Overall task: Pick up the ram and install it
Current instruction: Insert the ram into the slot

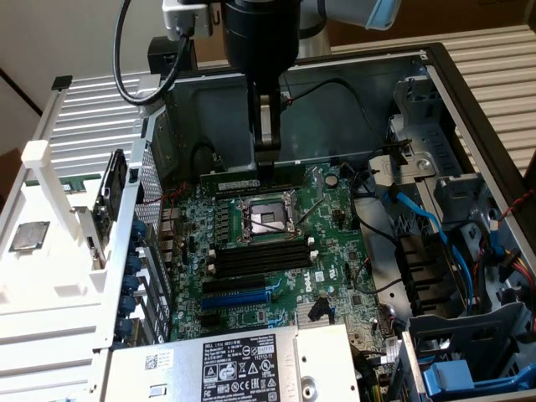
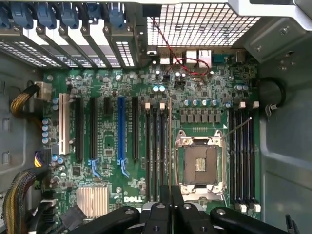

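Open computer case (image 1: 469, 109), laid on its side, with the motherboard (image 1: 335, 243) exposed. Gripper (image 1: 268, 157) is lowered into the case and clenched on the ram (image 1: 243, 181). Ram is held on edge by its upper side, aligned lengthwise with the black slots (image 2: 155, 146) just beside the processor socket (image 2: 200, 163), on the side toward the blue slot (image 2: 121, 131). Whether the ram is seated in a slot cannot be told.

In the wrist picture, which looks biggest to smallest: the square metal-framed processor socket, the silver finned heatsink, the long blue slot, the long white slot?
By area:
1. square metal-framed processor socket
2. silver finned heatsink
3. long blue slot and long white slot: thin strips, too alike to rank
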`<control>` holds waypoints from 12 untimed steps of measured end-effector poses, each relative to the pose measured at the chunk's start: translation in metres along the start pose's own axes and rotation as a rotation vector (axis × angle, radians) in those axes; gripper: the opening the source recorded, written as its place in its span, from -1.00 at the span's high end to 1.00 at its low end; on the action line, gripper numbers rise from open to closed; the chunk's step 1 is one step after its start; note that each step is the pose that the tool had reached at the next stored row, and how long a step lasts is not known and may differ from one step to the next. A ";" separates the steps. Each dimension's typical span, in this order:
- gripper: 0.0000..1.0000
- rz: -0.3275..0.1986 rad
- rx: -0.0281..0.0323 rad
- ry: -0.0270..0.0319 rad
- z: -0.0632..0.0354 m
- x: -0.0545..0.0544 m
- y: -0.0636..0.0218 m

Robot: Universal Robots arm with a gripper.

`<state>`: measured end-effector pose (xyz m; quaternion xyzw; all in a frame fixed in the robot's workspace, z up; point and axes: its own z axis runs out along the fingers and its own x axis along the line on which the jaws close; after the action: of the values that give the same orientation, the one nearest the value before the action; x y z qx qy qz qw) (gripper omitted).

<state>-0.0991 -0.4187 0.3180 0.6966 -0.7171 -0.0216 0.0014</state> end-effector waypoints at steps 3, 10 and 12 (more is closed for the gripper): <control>0.76 0.000 -0.0001 0.0002 0.0054 0.000 -0.0003; 0.76 0.000 0.0000 0.0000 0.0181 0.002 -0.0019; 0.76 0.000 0.0000 0.0001 0.0219 0.003 -0.0025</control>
<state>-0.0974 -0.4209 0.2960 0.6966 -0.7172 -0.0216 0.0015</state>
